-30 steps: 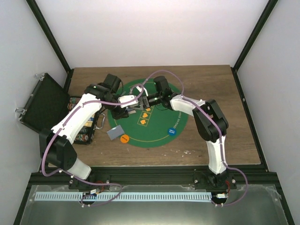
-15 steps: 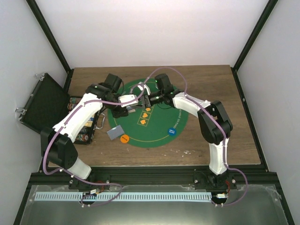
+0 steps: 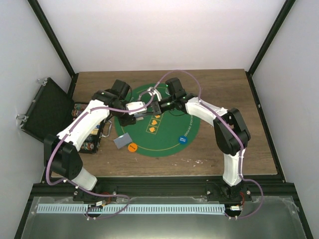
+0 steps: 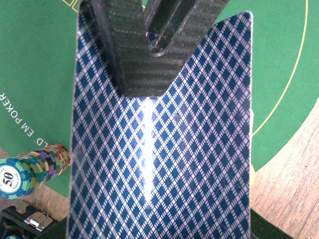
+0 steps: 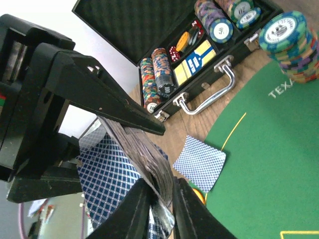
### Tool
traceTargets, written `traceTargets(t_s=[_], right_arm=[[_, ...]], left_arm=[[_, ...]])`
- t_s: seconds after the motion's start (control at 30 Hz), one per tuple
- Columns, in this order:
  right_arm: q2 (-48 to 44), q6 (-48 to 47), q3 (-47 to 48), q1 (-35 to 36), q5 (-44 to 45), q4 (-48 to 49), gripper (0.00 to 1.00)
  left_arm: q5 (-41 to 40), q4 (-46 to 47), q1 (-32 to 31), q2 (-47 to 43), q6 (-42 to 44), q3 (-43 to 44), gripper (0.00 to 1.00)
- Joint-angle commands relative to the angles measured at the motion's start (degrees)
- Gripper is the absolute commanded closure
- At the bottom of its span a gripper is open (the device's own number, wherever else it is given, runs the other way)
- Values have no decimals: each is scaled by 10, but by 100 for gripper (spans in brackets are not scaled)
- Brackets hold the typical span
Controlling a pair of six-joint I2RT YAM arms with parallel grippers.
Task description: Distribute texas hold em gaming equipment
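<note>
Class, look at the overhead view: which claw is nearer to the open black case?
Left. The left claw, holding the card deck, hangs over the green mat to the right of the case; the right claw grips the deck from farther right.

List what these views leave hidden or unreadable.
- Left wrist view: the deck shows only its patterned back; the faces are turned away.
- Right wrist view: the right gripper covers the deck's edge, so the number of cards pinched is unclear.
- Top view: the blue disc has print too small to read; the left arm covers part of the case.
</note>
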Motion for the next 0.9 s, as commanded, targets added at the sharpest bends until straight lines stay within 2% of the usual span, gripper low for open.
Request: traceTargets(t_s=[0.0, 0.17, 0.53, 0.73, 0.87], right_arm=[[-15, -12, 24, -6, 26, -30, 89], [-21, -27, 39, -7, 54, -60, 99], [-73, -48, 38, -21, 74, -109, 99], [-164, 11, -49, -79, 62, -67, 99], [-237, 49, -143, -118, 101, -64, 99]], left_arm=[[10, 5, -1, 0, 7, -2, 53], [7, 7, -1, 0, 9, -9, 53], [1, 23, 10, 0, -2, -20, 53], [4, 32, 24, 2, -12, -20, 53], [7, 33, 27, 3, -18, -16, 53]])
